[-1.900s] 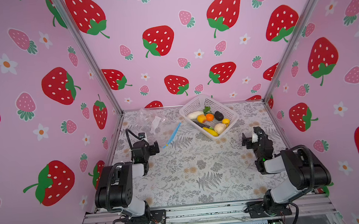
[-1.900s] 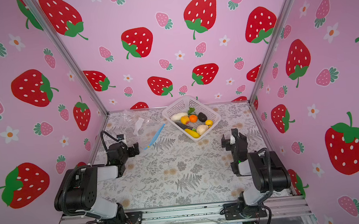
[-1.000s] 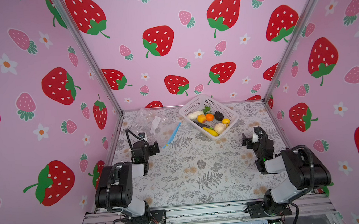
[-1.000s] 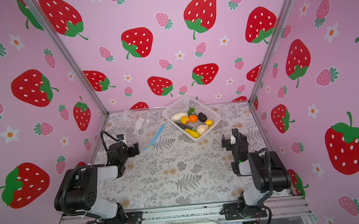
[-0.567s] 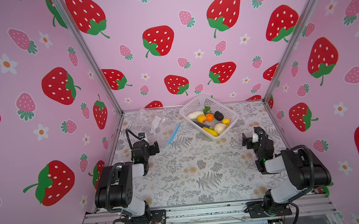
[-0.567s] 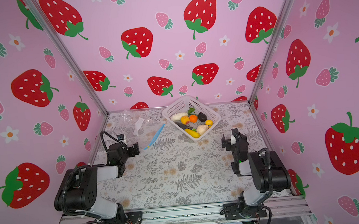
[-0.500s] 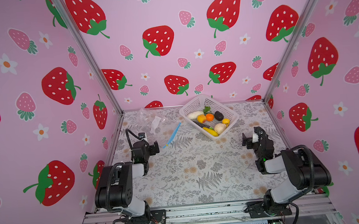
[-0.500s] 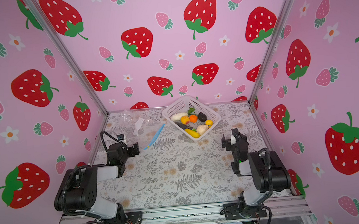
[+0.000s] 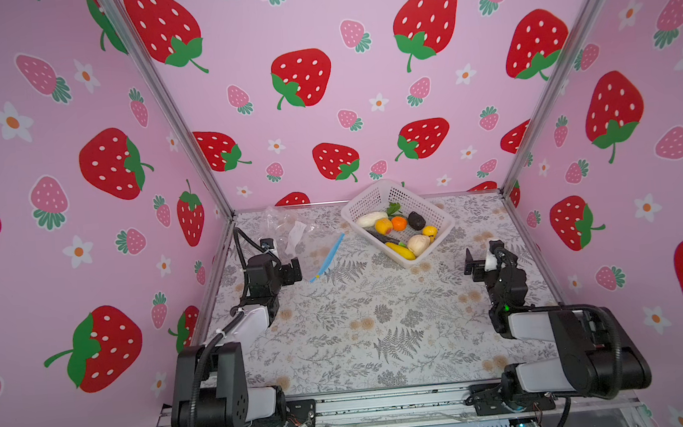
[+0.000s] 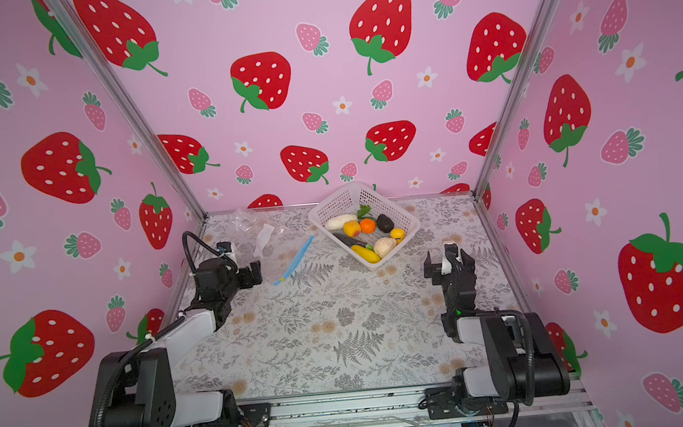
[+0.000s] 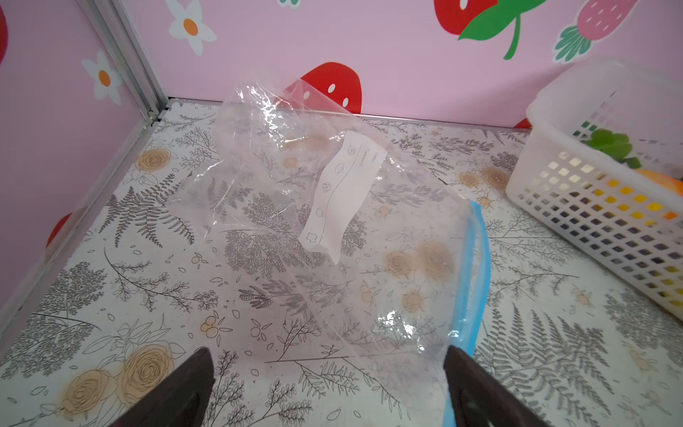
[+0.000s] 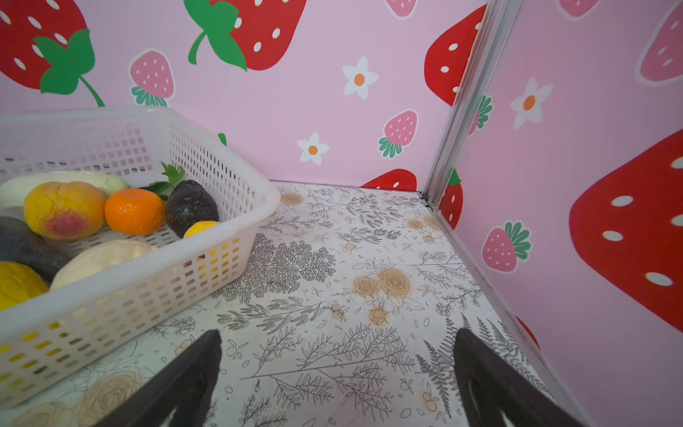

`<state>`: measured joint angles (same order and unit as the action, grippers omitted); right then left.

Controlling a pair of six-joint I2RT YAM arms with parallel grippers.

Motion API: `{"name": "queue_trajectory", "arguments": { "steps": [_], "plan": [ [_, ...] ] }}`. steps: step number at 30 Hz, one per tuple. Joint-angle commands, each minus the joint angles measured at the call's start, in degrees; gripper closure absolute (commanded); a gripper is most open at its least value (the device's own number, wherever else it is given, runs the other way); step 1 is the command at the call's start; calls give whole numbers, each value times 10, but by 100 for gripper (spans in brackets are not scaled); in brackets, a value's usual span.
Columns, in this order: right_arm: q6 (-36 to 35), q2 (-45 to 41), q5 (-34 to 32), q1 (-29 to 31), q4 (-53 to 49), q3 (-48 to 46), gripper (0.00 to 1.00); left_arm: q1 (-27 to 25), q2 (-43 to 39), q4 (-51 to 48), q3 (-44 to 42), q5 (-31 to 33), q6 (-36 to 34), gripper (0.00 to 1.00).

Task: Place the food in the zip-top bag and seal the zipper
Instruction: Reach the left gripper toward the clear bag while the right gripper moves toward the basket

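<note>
Zip-top bag [image 11: 281,222], thin, limp and probably slippery, best pinched at its stiffer blue zipper [image 11: 478,266]; left gripper [image 11: 328,351] and right gripper [image 12: 338,332] gape empty.

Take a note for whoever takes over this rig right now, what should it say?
Left gripper open, empty, at the near edge of the zip-top bag, which lies crumpled on the table.
Right gripper open, empty, near the white basket.
All the food sits in the basket.
Done: nothing.
Left: bag every piece, then close the zipper.
</note>
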<state>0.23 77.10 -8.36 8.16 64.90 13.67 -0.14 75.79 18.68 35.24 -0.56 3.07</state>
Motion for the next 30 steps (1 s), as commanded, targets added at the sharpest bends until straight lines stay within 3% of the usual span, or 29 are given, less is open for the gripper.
{"name": "queue_trajectory", "arguments": {
  "steps": [1,6,8,12,17,23,30],
  "plan": [
    [51,-64,-58,15,-71,15,1,-7,-45,-92,13,24,23,1],
    [223,-122,22,31,-155,40,1,-8,-58,-192,67,79,134,1],
    [252,-120,49,53,-181,57,1,-6,-32,-250,104,85,189,1],
    [247,-104,57,124,-207,89,0,6,29,-317,165,46,274,7],
    [232,-79,67,183,-230,124,1,29,90,-331,199,-23,360,12],
    [213,-66,65,229,-231,145,1,56,158,-319,220,-69,405,22],
    [210,-63,70,243,-214,145,1,69,212,-278,223,-102,448,31]
  ]
}}
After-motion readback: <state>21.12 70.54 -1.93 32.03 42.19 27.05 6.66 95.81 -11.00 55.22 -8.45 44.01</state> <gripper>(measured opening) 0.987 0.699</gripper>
